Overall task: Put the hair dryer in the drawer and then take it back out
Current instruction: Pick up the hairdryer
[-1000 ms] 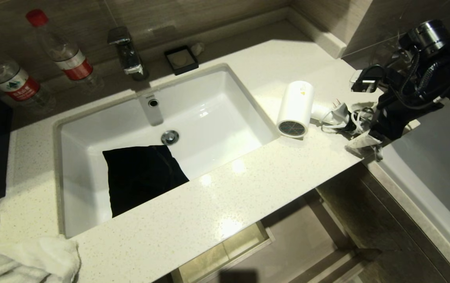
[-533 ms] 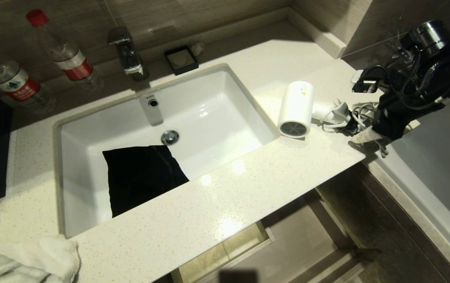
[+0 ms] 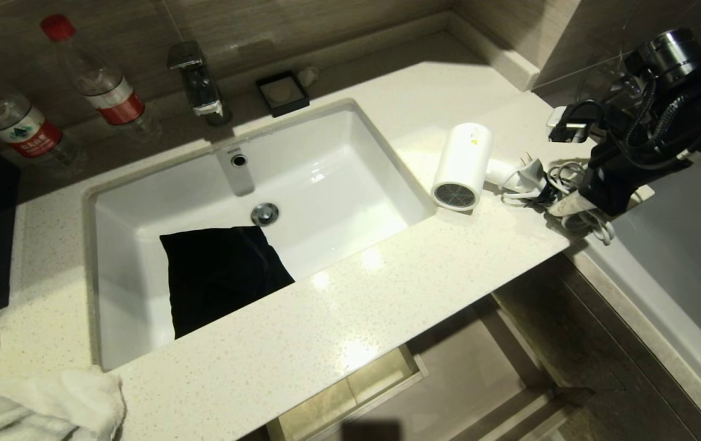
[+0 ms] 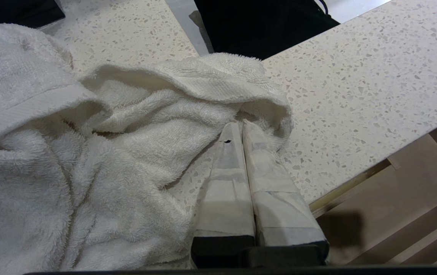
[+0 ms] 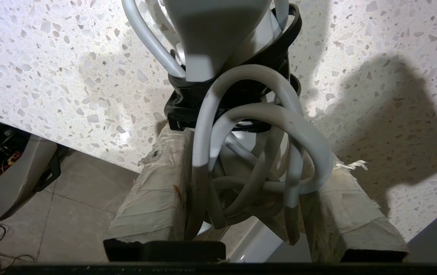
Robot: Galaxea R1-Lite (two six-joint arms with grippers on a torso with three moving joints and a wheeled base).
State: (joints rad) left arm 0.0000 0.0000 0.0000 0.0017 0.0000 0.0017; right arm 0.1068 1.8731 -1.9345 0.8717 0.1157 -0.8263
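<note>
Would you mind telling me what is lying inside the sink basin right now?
Inside the sink, a black cloth lies against the near wall, beside the metal drain. The overflow hole shows on the far wall. Whatever lies beneath the cloth is covered.

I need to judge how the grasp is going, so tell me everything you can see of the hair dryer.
The hair dryer is white, smooth plastic by its look, with a short fat barrel, a dark round mesh grille facing the counter's front edge and a small yellow sticker on top. It lies on its side on the speckled countertop, just right of the sink. Its handle points right, toward the bundled white cord and plug. The right gripper brackets that cord bundle with its taped fingers; the barrel itself is untouched.
</note>
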